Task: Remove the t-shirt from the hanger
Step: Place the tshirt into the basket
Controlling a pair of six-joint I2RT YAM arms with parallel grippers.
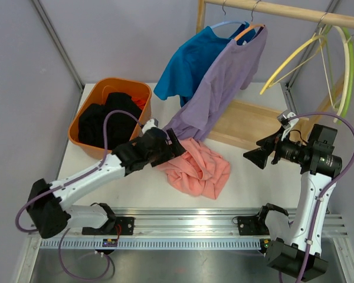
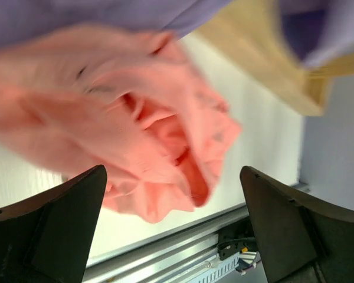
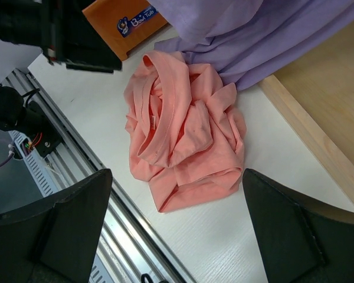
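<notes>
Pink t-shirt (image 1: pixel 194 168) lies crumpled on the table (image 1: pixel 248 188) under the hanging purple shirt (image 1: pixel 224 82), its long side running from our left gripper (image 1: pixel 176 143) toward the near rail. Our left gripper and right gripper (image 1: pixel 253 157) both gape empty. The top view shows the orange bin (image 1: pixel 124 81) full of dark clothes (image 1: pixel 103 121).

A: What closes the space in?
B: There are pale grey panel walls (image 1: pixel 106 41) at the back and left, with a slanting grey metal strut (image 1: pixel 58 42) crossing the left one.
A: And the furniture?
B: A white flat table top (image 1: pixel 253 183), a slotted aluminium rail (image 1: pixel 183 215) along its near edge, and at the far right a rack: a round light-wood rail (image 1: pixel 283 10) overhead and a flat light-wood base board (image 1: pixel 248 121) lying on the table.
A: Light?
B: Even and soft; shadows are faint.
</notes>
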